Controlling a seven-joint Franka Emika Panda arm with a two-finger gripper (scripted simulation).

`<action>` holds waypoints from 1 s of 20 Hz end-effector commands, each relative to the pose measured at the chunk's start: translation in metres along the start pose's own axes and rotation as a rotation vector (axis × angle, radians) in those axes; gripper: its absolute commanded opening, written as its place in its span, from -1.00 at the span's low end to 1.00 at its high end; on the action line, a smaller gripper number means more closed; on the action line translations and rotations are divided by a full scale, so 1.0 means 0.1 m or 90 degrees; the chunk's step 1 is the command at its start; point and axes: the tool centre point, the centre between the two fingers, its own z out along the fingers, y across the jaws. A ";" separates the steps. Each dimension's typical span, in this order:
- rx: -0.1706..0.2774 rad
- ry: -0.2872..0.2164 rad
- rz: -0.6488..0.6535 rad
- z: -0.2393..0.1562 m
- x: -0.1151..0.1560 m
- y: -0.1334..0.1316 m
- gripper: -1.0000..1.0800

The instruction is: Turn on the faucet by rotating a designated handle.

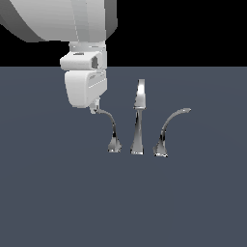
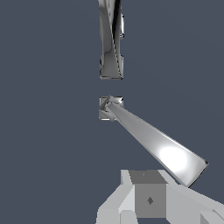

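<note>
Gripper point(image 1: 95, 109) is sitting upper left of centre in the exterior view, touching or nearly touching the tip of the handle point(image 1: 112, 129), the slim lever at the exterior view's left of the faucet point(image 1: 139, 120) spout. Finger state: cannot tell, they're hidden. In the wrist view the handle point(image 2: 153, 142) is running diagonally toward the fingers point(image 2: 148, 197). Advice: keep contact near the tip, push sideways along the arc, don't press down. No readable writing or labels anywhere.
</note>
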 end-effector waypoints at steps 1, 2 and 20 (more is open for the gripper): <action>-0.005 0.004 0.003 0.00 0.07 0.11 -1.00; -0.005 0.004 0.003 0.00 0.07 0.14 -1.00; -0.006 0.004 0.001 -0.01 0.52 0.39 -1.00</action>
